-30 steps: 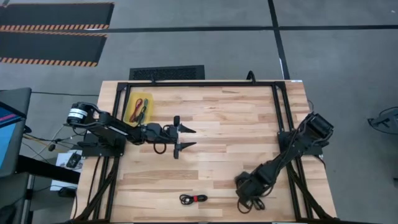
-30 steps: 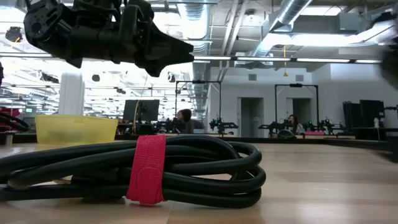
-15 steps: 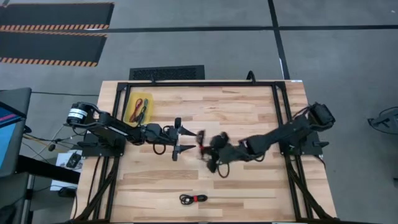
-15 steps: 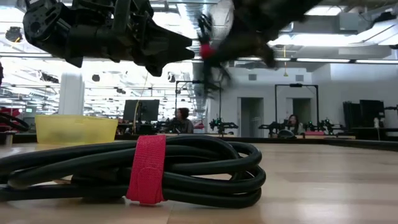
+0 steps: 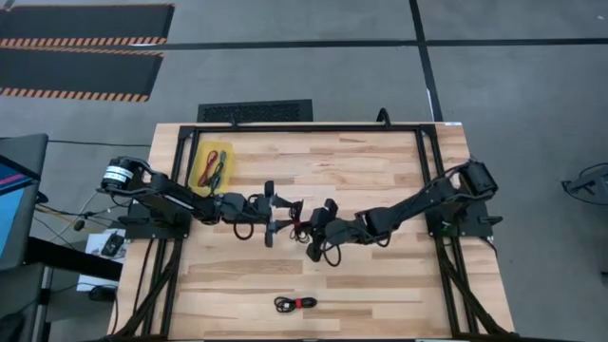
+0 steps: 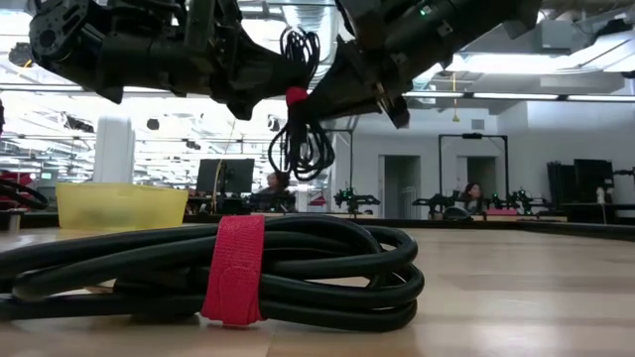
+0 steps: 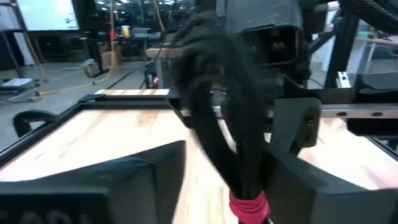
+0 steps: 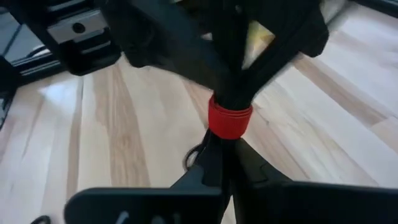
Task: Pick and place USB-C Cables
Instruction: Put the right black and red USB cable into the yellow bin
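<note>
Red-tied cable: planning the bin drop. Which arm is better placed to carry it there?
Probably left: the yellow bin lies on its side, and the left gripper flanks the cable that the right gripper holds.

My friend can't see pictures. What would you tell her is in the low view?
Two dark robot grippers meet in mid-air, the left gripper and the right gripper, with a black cable with a red tie dangling between them. Close in front, another black cable bundle with a red strap lies on the wooden table, a yellow bin behind.
</note>
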Action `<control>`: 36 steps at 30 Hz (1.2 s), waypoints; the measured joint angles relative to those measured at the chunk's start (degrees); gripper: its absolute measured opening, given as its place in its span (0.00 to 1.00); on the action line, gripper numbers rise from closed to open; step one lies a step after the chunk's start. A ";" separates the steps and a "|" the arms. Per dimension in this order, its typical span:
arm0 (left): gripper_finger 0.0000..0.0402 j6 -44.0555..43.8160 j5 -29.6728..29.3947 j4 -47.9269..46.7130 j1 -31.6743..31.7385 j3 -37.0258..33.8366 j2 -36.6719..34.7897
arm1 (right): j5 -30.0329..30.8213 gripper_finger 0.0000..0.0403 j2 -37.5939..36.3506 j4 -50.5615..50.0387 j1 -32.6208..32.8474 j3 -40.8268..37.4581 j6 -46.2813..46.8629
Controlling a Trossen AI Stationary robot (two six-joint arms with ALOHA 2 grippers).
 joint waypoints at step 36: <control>0.01 6.21 -3.76 -2.23 13.47 0.03 -0.33 | 21.51 0.42 1.84 -7.93 3.91 0.09 3.29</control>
